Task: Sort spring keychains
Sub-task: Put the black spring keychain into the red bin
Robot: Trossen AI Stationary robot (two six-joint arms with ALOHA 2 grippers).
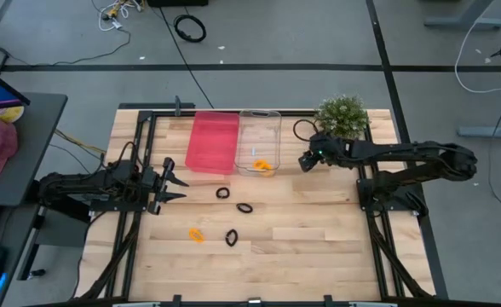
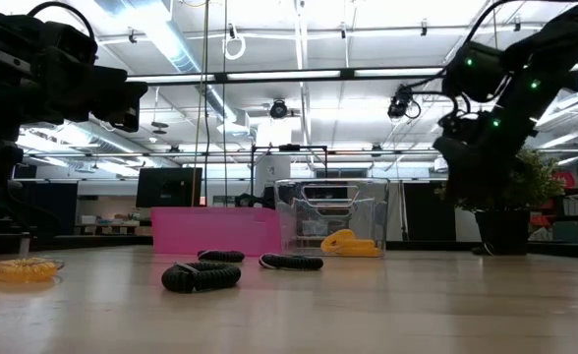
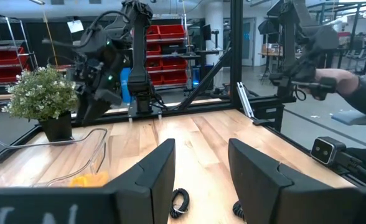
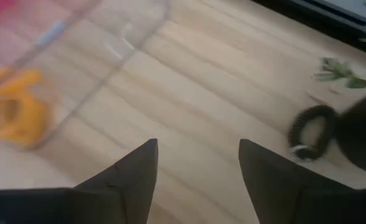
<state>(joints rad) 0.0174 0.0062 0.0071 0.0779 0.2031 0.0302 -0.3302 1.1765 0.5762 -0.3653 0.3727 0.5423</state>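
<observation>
Three black spring keychains (image 1: pixel 223 193) (image 1: pixel 245 207) (image 1: pixel 231 237) and one orange one (image 1: pixel 197 233) lie flat on the wooden table. Another orange keychain (image 1: pixel 263 166) lies inside the clear bin (image 1: pixel 260 128), next to the pink bin (image 1: pixel 212 141). My left gripper (image 1: pixel 180 180) is open at the table's left, pointing toward the black keychains (image 3: pixel 180 202). My right gripper (image 1: pixel 306 160) is open and raised beside the clear bin's right wall; its wrist view shows the orange keychain (image 4: pixel 12 112) behind that wall.
A potted plant (image 1: pixel 342 115) stands at the far right corner, with a black coil (image 4: pixel 312 130) on the table beside its pot. A metal frame (image 1: pixel 148 115) rims the table. A person's hand (image 3: pixel 338 78) shows beyond the table's near side. Bare wood lies at the near side.
</observation>
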